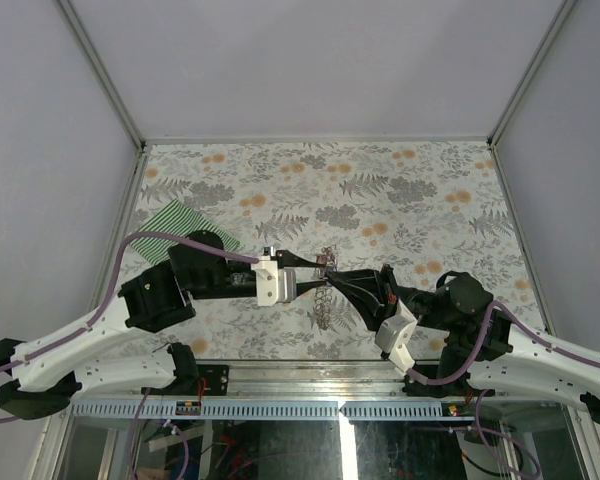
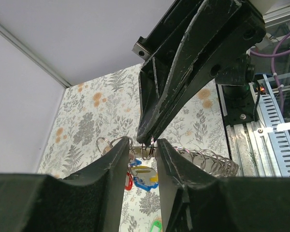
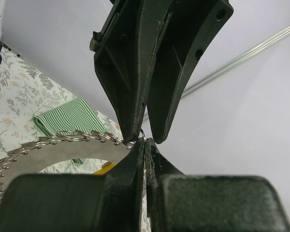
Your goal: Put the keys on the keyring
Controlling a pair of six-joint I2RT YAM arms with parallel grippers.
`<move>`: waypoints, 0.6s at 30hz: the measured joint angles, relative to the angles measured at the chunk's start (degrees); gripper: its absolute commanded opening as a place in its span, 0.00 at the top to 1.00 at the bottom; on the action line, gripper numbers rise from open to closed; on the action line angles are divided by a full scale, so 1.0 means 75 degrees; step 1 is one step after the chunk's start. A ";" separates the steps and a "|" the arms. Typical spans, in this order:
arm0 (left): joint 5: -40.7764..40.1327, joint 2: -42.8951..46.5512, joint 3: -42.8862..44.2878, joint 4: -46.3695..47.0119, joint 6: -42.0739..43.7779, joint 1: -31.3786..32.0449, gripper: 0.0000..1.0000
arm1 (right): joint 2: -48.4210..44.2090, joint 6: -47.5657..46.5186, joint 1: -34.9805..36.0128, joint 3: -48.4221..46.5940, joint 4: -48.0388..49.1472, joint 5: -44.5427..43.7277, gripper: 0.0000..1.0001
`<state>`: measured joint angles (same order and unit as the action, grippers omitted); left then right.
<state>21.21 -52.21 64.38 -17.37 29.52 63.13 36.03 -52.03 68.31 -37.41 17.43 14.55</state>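
My 2 arms meet over the floral-print tabletop (image 1: 400,190), tips nearly nose to nose. My R gripper (image 3: 144,144) is pinched tight, pads together on a thin wire loop of the thin grey metal keyring (image 2: 208,162); the wire runs down btwn the pads. My L gripper (image 2: 144,145) has its 2 jaws part-way apart, 1 each side of a small wire ring (image 2: 146,151), w/ a sliver of gap showing on both sides, so no clamp there. The R tip sits just above that ring. The keyring is a flat, curved band w/ small wire rings along its edge. Tiny metal keys w/ blue, yellow & red plastic heads (image 2: 141,176) dangle in a bunch just below the ring, seen btwn my L jaws. 1 green-headed key (image 2: 157,226) shows lower down; can't tell if it hangs or lies on the table. A green-and-white striped cloth (image 1: 185,225) lies flat on the L, well apart from both tips.
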 measured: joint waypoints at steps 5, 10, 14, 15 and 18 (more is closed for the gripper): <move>-0.0338 0.0035 0.0000 -0.0023 0.0149 0.0195 0.71 | -0.0026 0.0000 0.0000 0.0000 0.0000 -0.0012 0.99; -0.0697 0.0160 -0.0003 -0.0032 0.0297 0.0318 0.71 | -0.0073 0.0003 0.0000 0.0000 0.0006 -0.0047 0.99; -0.0909 0.0440 -0.0111 -0.0029 0.0417 0.0329 0.71 | -0.0178 0.0000 0.0000 0.0000 0.0041 -0.0052 1.00; -0.0950 0.0504 -0.0117 -0.0029 0.0452 0.0332 0.72 | -0.0192 0.0003 0.0000 0.0000 0.0058 -0.0050 0.99; -0.1011 0.0603 -0.0119 -0.0020 0.0495 0.0332 0.71 | -0.0219 0.0000 0.0000 0.0000 0.0131 -0.0047 0.99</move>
<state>13.63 -47.68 63.48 -17.52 33.23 65.63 34.39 -52.03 68.31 -37.41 18.41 14.20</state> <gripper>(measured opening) 0.286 0.012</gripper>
